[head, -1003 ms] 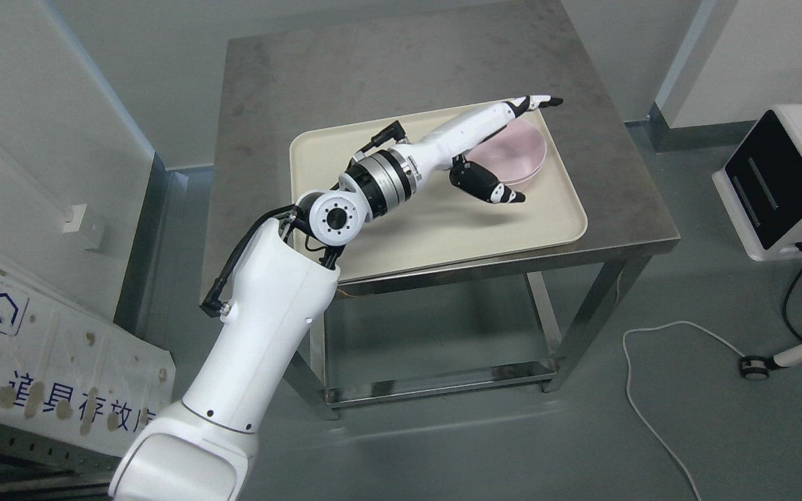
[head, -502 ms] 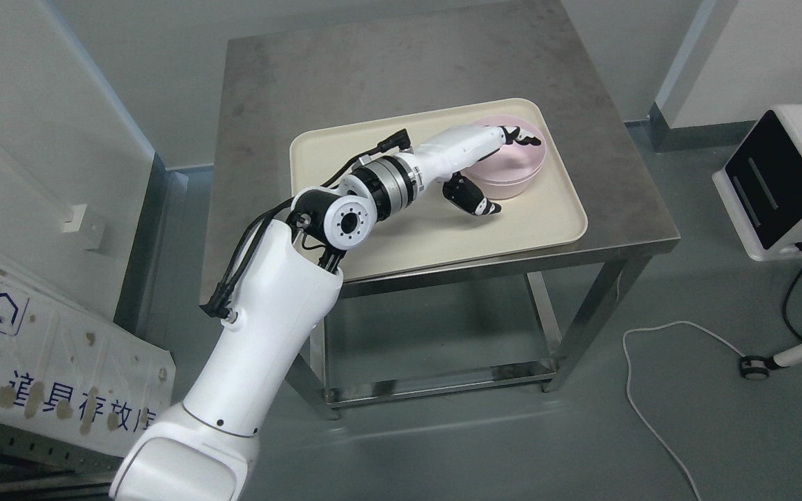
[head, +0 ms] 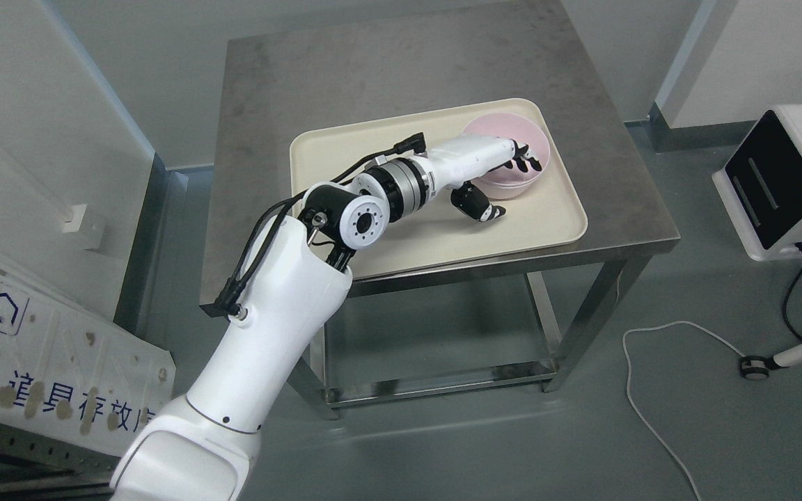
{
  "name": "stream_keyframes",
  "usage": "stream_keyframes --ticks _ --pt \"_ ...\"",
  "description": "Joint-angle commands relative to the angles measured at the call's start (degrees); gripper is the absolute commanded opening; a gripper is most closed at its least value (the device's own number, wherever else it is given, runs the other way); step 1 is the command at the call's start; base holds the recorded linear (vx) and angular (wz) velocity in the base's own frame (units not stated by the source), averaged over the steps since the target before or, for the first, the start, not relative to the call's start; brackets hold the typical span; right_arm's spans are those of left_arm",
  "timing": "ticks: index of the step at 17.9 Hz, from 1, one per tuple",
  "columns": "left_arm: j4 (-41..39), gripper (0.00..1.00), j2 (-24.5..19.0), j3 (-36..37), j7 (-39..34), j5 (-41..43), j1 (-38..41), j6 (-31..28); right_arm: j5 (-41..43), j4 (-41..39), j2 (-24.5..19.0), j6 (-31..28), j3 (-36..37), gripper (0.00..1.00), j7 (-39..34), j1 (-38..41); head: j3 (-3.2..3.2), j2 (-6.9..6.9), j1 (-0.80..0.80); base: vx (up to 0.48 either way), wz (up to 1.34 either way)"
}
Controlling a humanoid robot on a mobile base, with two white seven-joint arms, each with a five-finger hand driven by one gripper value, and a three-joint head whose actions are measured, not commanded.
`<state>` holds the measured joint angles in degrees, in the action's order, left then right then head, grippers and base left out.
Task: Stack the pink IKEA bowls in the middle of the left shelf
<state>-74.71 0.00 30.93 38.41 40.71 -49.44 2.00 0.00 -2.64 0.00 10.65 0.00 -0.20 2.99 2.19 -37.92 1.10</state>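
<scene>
A pink bowl (head: 510,133) stands at the far right corner of a beige tray (head: 345,149) on a steel table (head: 373,62). It may be more than one bowl nested; I cannot tell. My left hand (head: 509,186) reaches across the tray to the bowl's near-left side. Its fingers (head: 525,160) curl over the rim into the bowl and the thumb (head: 481,207) hangs just off the outer wall, not yet pinching the rim. The bowl rests on the tray. The right arm is out of view.
A white device with a black panel (head: 777,181) stands on the floor at the right, with a cable (head: 651,390) trailing over the floor. A white printed board (head: 46,362) leans at the lower left. A lower crossbar joins the table's legs.
My left hand came down from above the bowl with its fingers stretched out. The fingers curled over the rim into the bowl and the thumb stayed just off the outer wall. The bowl stayed put.
</scene>
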Motion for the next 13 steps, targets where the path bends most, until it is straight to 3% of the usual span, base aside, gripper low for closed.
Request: stream_keyframes --ticks 1,13 --pt "2.2 0.41 -1.0 2.82 -0.26 1.65 -0.57 0.9 -0.44 0.0 1.0 -0.02 0.61 1.0 0.02 0.0 0.0 0.0 0.0 0.0 0.0" --pt "5.1 0.42 -1.0 2.81 -4.31 4.29 -4.53 1.17 -0.44 0.0 1.0 -0.02 0.62 1.0 0.02 0.0 0.0 0.0 0.0 0.0 0.0"
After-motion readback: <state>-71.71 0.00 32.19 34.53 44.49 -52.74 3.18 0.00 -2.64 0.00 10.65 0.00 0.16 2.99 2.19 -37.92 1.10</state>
